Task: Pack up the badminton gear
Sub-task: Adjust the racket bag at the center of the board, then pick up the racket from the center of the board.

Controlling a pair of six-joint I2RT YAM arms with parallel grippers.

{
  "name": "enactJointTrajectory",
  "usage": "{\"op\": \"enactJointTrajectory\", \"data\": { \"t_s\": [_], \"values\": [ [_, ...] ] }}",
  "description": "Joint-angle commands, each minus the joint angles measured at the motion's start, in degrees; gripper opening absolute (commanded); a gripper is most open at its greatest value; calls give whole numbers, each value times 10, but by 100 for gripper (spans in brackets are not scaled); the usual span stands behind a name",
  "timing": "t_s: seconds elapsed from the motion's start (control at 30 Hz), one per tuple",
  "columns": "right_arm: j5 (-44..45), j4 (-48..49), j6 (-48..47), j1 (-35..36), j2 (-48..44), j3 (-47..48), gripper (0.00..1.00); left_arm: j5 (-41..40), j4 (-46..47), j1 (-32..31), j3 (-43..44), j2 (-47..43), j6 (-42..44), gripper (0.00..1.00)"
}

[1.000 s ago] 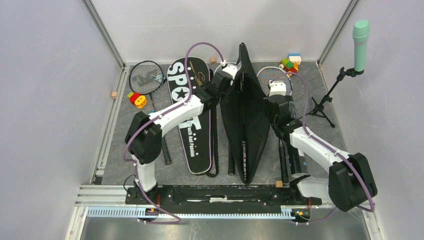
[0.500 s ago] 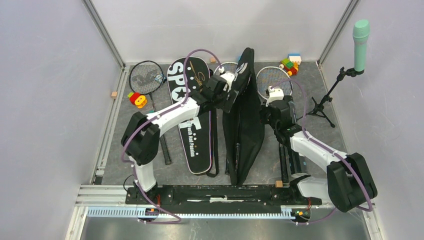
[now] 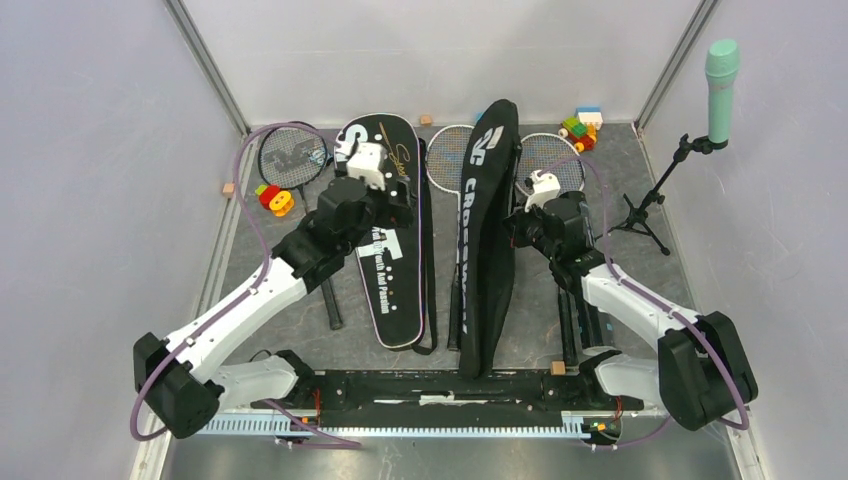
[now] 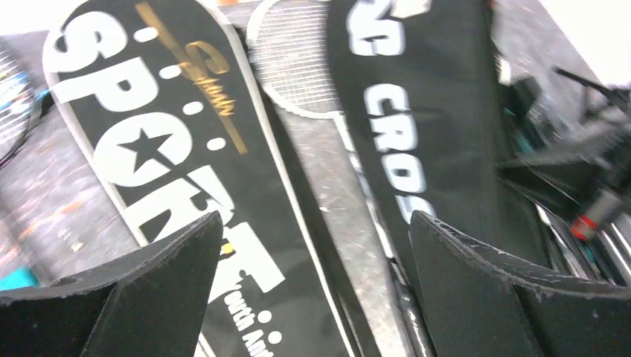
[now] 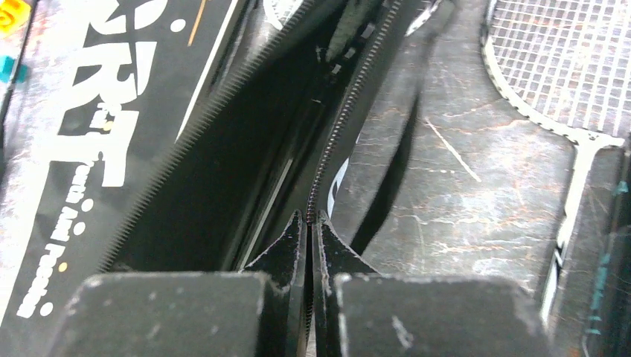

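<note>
At the middle of the table (image 3: 235,235) the CROSSWAY bag (image 3: 487,250) lies lengthwise, with its right edge lifted off the surface. The right gripper (image 5: 307,223) has that edge. Its jaws are pressed tight together on the zip at the bag's open mouth, and the zip teeth run straight into the fingertips. The dark inside of the bag gapes to their left. Just right of the grip a racket (image 5: 554,67) lies flat, its head pointing away from the arms.

The left gripper (image 4: 314,223) holds nothing; its jaws are spread fully apart, above the table. Beyond the left finger (image 4: 160,275) lies the SPORT bag (image 4: 141,141), flat with its lettering up. Beyond the right finger (image 4: 476,290) is the CROSSWAY bag. The gap between the fingers shows bare table, and further off the head of a second racket (image 4: 294,67) lies between the tops of the two bags.

The left arm's elbow is swung far out to the left. Its forearm stretches diagonally forward and to the right, so the wrist sits over the upper half of the SPORT bag. The right arm is bent at the elbow near the table's near right corner. Its forearm runs forward and to the left to about the middle of the CROSSWAY bag's length, with the wrist turned toward the bag.
</note>
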Motion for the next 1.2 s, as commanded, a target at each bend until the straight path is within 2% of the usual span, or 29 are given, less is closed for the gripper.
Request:
{"op": "enactJointTrajectory", "data": {
  "t_s": [0.0,0.17,0.47,0.87,1.1,1.17],
  "values": [
    [-49,40,9,15,-2,26,0,-139,-62,71,-40,7,-117,100],
    [-55,41,2,29,4,41,0,-111,-96,192,-72,66,-190,100],
    [-34,13,-28,55,31,91,0,-76,-20,303,-126,154,-203,100],
    [-37,10,-18,57,33,82,0,-23,-14,351,-55,286,-190,87],
    [-29,11,-14,57,20,71,0,-1,-40,362,-1,358,-204,71],
    [-27,12,-14,57,16,68,0,-4,-62,362,19,377,-205,63]
  ]
}}
